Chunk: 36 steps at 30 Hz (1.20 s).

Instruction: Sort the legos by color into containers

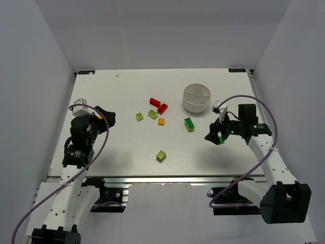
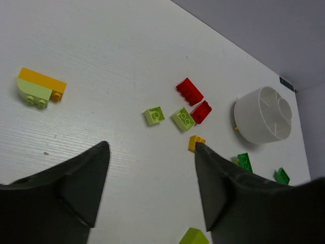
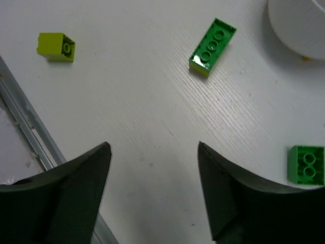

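The legos lie scattered mid-table: two red ones (image 1: 155, 102) (image 1: 162, 108), two yellow-green ones (image 1: 139, 116) (image 1: 152, 114), an orange one (image 1: 161, 121), a dark green one (image 1: 189, 124) and a lime one (image 1: 161, 155). Behind them stands the round white dish (image 1: 196, 97) whose compartments are the containers. My left gripper (image 2: 151, 146) hovers open over bare table at the left, with an orange-and-lime piece (image 2: 40, 87) ahead of it to the left. My right gripper (image 3: 153, 146) is open at the right above bare table, with a small green lego (image 3: 306, 164) beside it.
The metal rail (image 3: 30, 137) of the table's near edge runs close to the right gripper. White walls enclose the table on three sides. The right arm (image 1: 264, 147) reaches in from the lower right, trailing a purple cable.
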Each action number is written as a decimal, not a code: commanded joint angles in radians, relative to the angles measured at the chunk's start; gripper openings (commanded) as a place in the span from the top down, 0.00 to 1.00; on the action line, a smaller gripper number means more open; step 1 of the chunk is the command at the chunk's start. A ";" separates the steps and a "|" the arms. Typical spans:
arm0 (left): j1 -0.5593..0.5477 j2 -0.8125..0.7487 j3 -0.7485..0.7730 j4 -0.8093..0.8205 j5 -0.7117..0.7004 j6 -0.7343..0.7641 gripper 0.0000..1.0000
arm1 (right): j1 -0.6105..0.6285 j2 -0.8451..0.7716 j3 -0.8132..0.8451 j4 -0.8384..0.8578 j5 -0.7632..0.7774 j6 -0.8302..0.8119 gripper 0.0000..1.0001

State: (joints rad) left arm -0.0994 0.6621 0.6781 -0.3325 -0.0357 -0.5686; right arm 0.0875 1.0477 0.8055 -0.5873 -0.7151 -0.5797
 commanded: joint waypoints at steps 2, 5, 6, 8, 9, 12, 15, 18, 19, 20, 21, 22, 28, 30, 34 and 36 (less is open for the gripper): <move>0.000 0.007 -0.031 0.049 0.089 -0.043 0.11 | 0.009 0.024 0.031 0.067 0.144 0.141 0.18; 0.000 0.014 -0.038 0.047 0.094 -0.060 0.02 | 0.008 0.040 0.035 0.093 0.238 0.207 0.13; 0.000 0.013 -0.040 0.041 0.094 -0.062 0.02 | 0.008 0.041 0.035 0.113 0.284 0.251 0.11; 0.000 0.010 -0.037 0.033 0.097 -0.060 0.02 | 0.008 0.057 0.035 0.144 0.348 0.308 0.11; 0.000 0.004 -0.037 0.030 0.097 -0.059 0.02 | 0.008 0.064 0.037 0.180 0.440 0.378 0.11; 0.000 0.005 -0.034 0.030 0.100 -0.053 0.02 | 0.008 0.093 0.037 0.222 0.556 0.437 0.11; 0.001 0.024 -0.041 0.046 0.111 -0.056 0.02 | 0.004 0.118 0.053 0.228 0.510 0.426 0.11; 0.000 0.051 -0.046 0.070 0.120 -0.060 0.02 | 0.004 0.144 0.063 0.250 0.509 0.417 0.17; 0.001 0.057 -0.048 0.087 0.120 -0.063 0.02 | 0.004 0.165 0.067 0.254 0.519 0.405 0.18; 0.000 0.068 -0.054 0.095 0.120 -0.068 0.02 | 0.001 0.178 0.069 0.268 0.523 0.346 0.20; 0.000 0.079 -0.060 0.117 0.120 -0.071 0.02 | 0.000 0.207 0.083 0.264 0.507 0.205 0.20; 0.000 0.089 -0.063 0.128 0.120 -0.073 0.02 | -0.002 0.237 0.087 0.242 0.493 0.031 0.20; 0.000 0.113 -0.086 0.153 0.094 -0.077 0.02 | -0.046 0.601 0.362 -0.051 0.473 -0.385 0.35; 0.000 0.108 -0.087 0.141 0.082 -0.074 0.02 | -0.052 0.673 0.412 -0.086 0.493 -0.393 0.34; 0.000 0.099 -0.098 0.136 0.083 -0.077 0.02 | -0.058 0.736 0.434 -0.056 0.526 -0.404 0.31; 0.000 0.099 -0.100 0.133 0.082 -0.077 0.02 | -0.058 0.749 0.439 -0.046 0.531 -0.407 0.32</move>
State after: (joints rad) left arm -0.0994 0.7795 0.5945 -0.2016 0.0597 -0.6434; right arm 0.0383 1.7878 1.2064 -0.6342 -0.2005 -0.9585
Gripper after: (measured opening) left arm 0.981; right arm 0.684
